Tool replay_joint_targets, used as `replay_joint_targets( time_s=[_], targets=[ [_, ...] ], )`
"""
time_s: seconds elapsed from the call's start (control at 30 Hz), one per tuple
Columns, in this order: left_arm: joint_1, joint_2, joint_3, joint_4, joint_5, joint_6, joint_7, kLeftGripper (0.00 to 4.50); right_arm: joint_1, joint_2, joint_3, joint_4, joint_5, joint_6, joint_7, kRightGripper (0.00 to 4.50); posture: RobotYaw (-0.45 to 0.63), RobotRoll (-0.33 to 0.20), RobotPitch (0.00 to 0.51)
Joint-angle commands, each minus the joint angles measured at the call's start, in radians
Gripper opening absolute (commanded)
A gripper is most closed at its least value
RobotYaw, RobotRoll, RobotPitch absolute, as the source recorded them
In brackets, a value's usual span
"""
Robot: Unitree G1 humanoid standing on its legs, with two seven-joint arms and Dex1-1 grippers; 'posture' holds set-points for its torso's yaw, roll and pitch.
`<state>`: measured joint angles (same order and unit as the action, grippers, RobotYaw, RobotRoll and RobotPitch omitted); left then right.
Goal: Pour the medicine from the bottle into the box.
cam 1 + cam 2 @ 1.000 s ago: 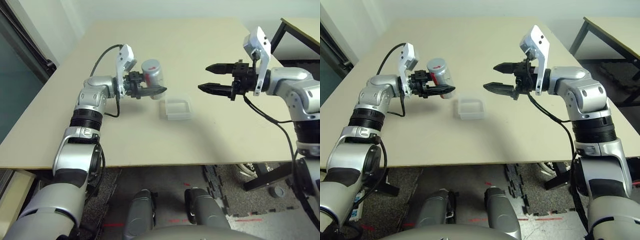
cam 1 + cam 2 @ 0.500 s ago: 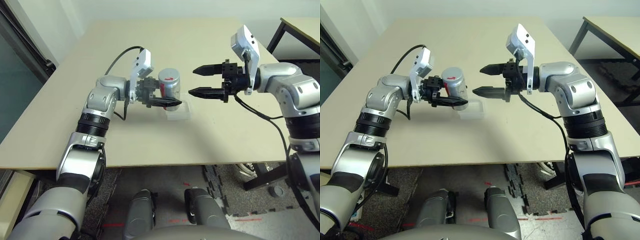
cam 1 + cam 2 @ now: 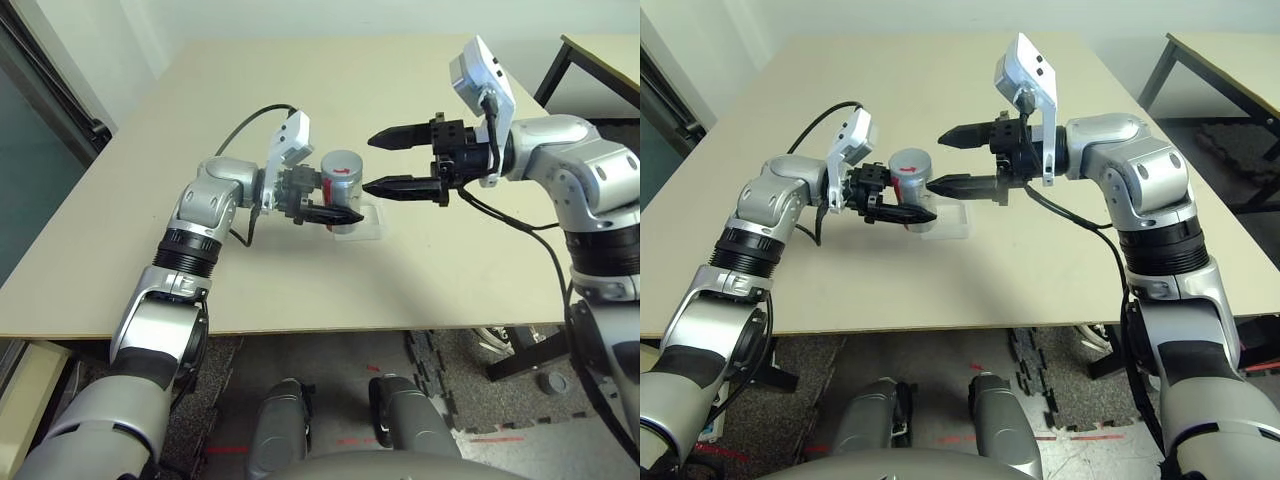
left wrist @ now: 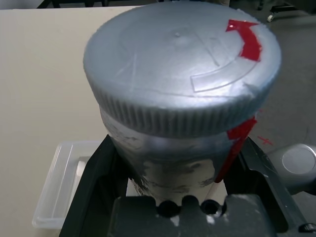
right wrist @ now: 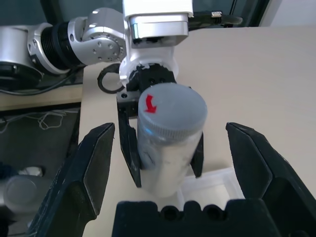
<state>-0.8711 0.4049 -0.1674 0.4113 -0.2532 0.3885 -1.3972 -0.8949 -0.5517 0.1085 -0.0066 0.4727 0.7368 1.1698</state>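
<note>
Left gripper [image 3: 335,207] clamped, right gripper [image 3: 385,162] agape

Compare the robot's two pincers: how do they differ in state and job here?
The left pincer is shut on the capped bottle, holding it above the clear box; the right pincer is open and holds nothing. The left points right, the right points left at the cap. Both have two black fingers.

Silver jointed arms with black ribbed bands, black cables, white wrist camera housings, black two-fingered end effectors.
</note>
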Motion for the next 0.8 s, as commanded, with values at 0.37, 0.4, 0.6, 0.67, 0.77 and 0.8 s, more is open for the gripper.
replay_joint_targets(
  time_s=[0.37,0.4,0.6,0.67,0.77,0.8],
  targets=[
    [0.000,-0.028,-0.021,-0.002,-0.006,0.009,0.019,2.82,-0.033,0.051,0.032,0.014,-0.013,-0.001,-0.043,4.50,-0.01,0.000,0.074],
    [-0.001,-0.029,-0.021,-0.001,-0.005,0.008,0.019,2.82,-0.033,0.054,0.034,0.016,-0.015,-0.004,-0.045,4.50,-0.01,0.000,0.074],
    [-0.004,-0.038,-0.022,-0.003,-0.006,0.012,0.022,2.82,-0.035,0.070,0.046,0.025,-0.019,-0.014,-0.055,4.50,-0.01,0.000,0.074],
    [-0.005,-0.040,-0.023,-0.002,-0.005,0.011,0.022,2.82,-0.035,0.073,0.047,0.026,-0.017,-0.014,-0.057,4.50,-0.01,0.000,0.074],
    [-0.006,-0.039,-0.022,-0.001,-0.006,0.011,0.020,2.82,-0.033,0.077,0.043,0.024,-0.013,-0.010,-0.061,3.87,-0.01,0.000,0.074],
    [-0.005,-0.039,-0.022,-0.002,-0.006,0.011,0.020,2.82,-0.031,0.077,0.042,0.023,-0.012,-0.010,-0.061,3.55,-0.01,0.000,0.074]
  ],
)
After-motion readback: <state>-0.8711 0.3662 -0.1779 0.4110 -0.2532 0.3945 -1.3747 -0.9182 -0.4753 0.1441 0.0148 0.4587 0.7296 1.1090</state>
